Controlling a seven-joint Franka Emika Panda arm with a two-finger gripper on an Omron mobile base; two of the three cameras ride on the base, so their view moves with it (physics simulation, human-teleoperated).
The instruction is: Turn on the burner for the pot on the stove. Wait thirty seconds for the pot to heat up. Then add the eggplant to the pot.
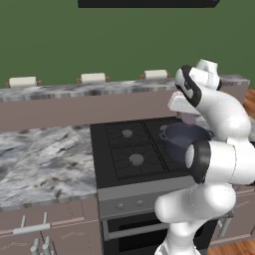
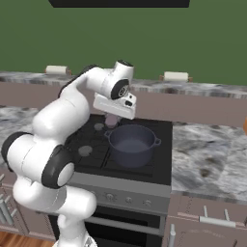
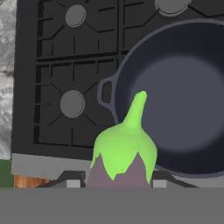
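We hold the eggplant [image 3: 124, 151] | gripper [image 3: 117, 181] fingers pinching it | above the stove [image 3: 74, 65], beside the pot [image 3: 183, 96] rim

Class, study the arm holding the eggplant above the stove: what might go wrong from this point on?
1. The eggplant, clamped in the gripper, hangs over the near rim of the pot, not its middle; released now, it may strike the rim and bounce onto the stove.
2. The grip sits at the fruit's rounded body, so it might slip early.
3. A low hand could knock the pot's side handle.
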